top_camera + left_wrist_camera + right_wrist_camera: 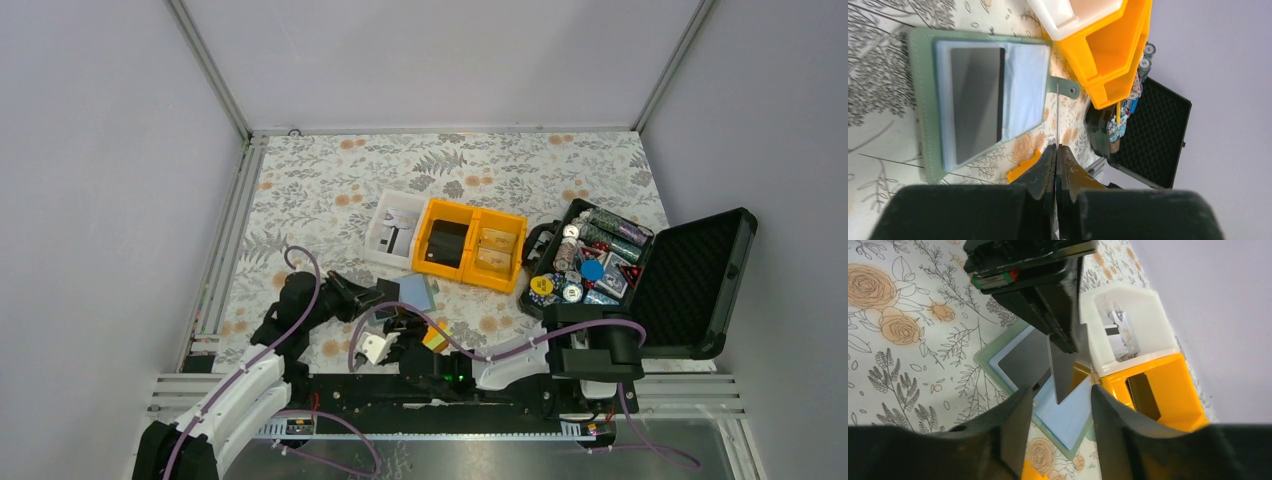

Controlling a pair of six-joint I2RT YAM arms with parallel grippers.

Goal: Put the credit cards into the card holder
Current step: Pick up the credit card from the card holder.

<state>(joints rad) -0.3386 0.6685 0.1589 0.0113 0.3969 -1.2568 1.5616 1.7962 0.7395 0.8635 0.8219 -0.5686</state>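
Note:
The card holder [928, 125] lies open on the floral table; a dark card [975, 102] sits in the clear pocket over its light-blue panel [1023, 85]. My left gripper [1057, 147] is shut on a thin dark card [1063, 365], seen edge-on in the left wrist view, held upright with a corner just above the blue panel [1068, 415]. My right gripper [1062, 390] is open and empty, its fingers either side of that card, close above the holder [415, 292]. More cards lie in the bins: a white card with a black stripe [1120, 332], a black one [1143, 395] and tan ones [495, 250].
A white bin [383, 240] and a yellow two-part bin [472, 268] stand just behind the holder. An orange-yellow-green wedge block [435, 338] lies at its near side. A big black foam-lined case [690, 280] with poker chips [590, 270] stands open at the right.

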